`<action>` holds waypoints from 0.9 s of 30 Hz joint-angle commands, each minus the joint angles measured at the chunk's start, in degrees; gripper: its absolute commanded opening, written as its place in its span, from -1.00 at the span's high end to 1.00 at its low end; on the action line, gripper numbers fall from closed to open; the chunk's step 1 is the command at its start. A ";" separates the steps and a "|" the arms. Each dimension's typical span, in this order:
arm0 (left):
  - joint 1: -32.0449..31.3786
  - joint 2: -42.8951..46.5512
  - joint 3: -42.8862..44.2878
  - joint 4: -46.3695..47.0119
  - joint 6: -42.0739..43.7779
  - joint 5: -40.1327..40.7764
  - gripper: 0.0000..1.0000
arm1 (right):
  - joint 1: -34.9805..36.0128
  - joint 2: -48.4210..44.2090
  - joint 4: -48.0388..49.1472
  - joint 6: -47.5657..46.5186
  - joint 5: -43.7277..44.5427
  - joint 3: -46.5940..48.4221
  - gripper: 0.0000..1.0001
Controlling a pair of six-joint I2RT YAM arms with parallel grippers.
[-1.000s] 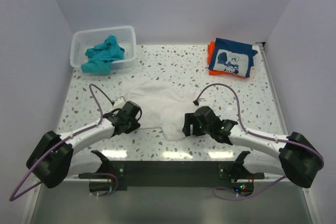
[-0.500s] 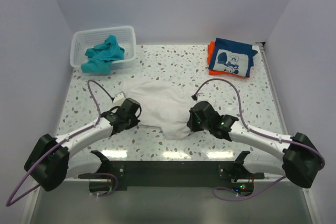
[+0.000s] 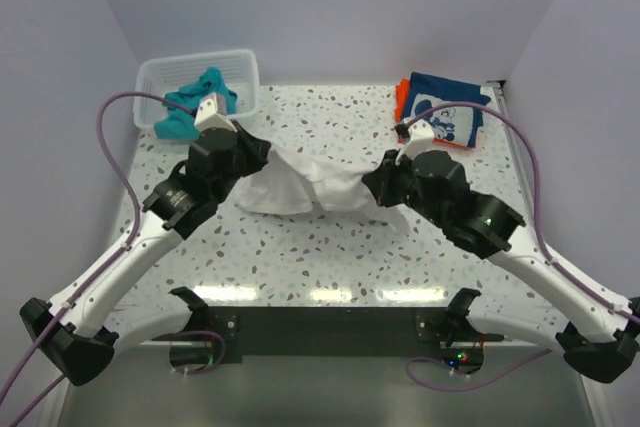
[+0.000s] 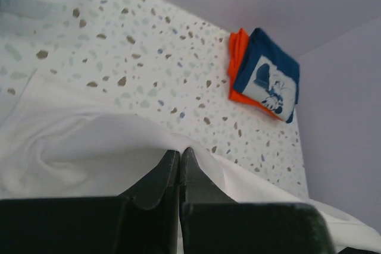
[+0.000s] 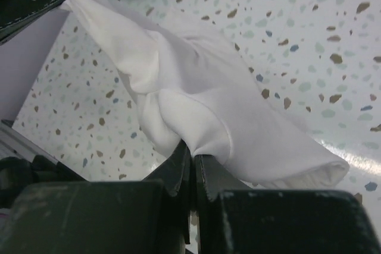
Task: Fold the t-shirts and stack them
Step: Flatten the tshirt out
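Note:
The white t-shirt hangs bunched between my two grippers, lifted off the middle of the table. My left gripper is shut on its left end, and its jaws pinch the cloth at the fingertips. My right gripper is shut on the right end, a fold of the shirt caught between its jaws. A teal t-shirt lies in the basket. A folded navy t-shirt with a white cartoon print rests on a folded orange one at the back right.
A white mesh basket stands at the back left corner. Purple cables loop above both arms. Walls close in the table at the left, back and right. The speckled tabletop shows bare in front of the shirt.
Both grippers closed on the white t-shirt's near edge, then rose and moved toward the back, lifting the shirt off the table into a bunched band between them.

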State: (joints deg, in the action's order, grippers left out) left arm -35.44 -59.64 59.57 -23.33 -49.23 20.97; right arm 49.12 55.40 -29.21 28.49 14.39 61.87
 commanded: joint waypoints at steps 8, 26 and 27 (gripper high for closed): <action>-0.33 5.75 23.03 0.83 11.79 -1.89 1.00 | 0.27 0.07 -7.70 -6.69 -0.58 25.31 1.00; -0.24 0.00 14.71 -6.11 17.15 -2.16 1.00 | 0.01 -1.00 -10.78 -2.74 3.51 12.68 1.00; -0.16 -2.04 13.91 -6.29 17.24 -2.16 1.00 | -0.51 -0.04 -10.26 -2.48 3.80 9.71 1.00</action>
State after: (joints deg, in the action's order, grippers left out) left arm -35.75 -55.02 76.82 -27.38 -34.57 18.50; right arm 49.12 53.36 -38.94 24.43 14.15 76.31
